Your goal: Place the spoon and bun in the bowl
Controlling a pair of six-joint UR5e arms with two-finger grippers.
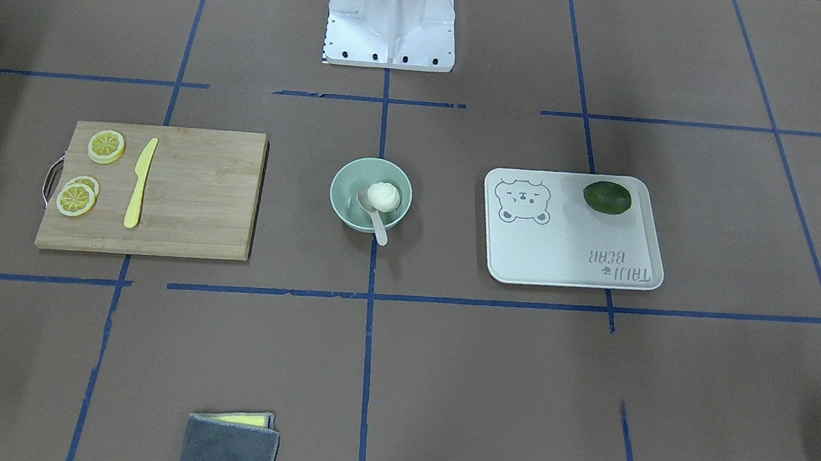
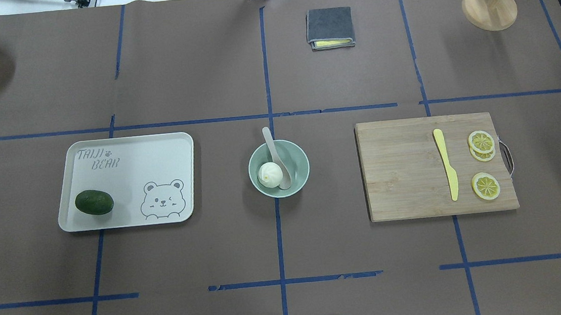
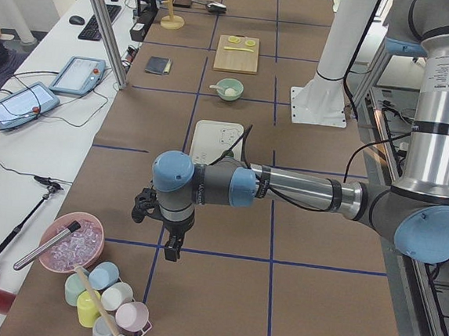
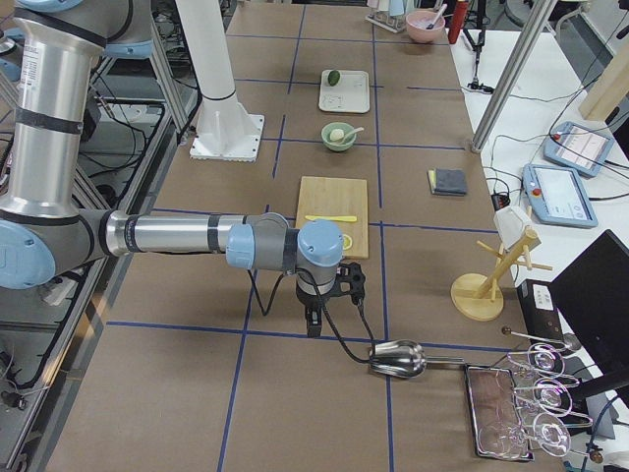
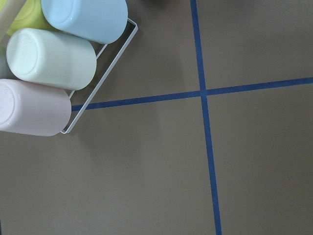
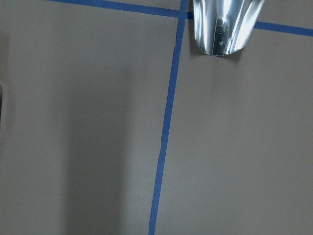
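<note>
1. Worktop (image 2: 202, 73): it is covered in brown sheet and marked into cells with blue tape. Use the tape lines to read position.

2. Arms: the left arm (image 3: 285, 189) reaches out over the worktop's left end and the right arm (image 4: 177, 236) over its right end. Both are well apart from the task items. Judge this as a parked posture that leaves the centre clear of both arms.

3. Left hand (image 3: 172, 246): it hangs above bare worktop near a rack of cups (image 5: 54, 58). It shows only in the side view, so you cannot tell whether the fingers are apart or together.

4. Right hand (image 4: 313, 320): it hangs above bare worktop near a metal scoop (image 6: 222, 24). The same limit applies here, so you cannot tell its state.

5. Cutting board (image 2: 404, 177) and tray (image 2: 134, 165): they flank the centre, one on each side. Neither carries a task item.

6. Bowl (image 2: 303, 163): it stands upright on the centre tape line, between tray and board. That position likely puts it within reach of either arm.

7. Spoon (image 2: 274, 150): its scoop rests inside the bowl. The handle leans on the rim and projects past it on the side away from the robot, because the handle is too long to lie flat inside.

8. Bun (image 2: 270, 174): it sits on the bowl floor, against the scoop.

Judge both placements as complete.
</note>
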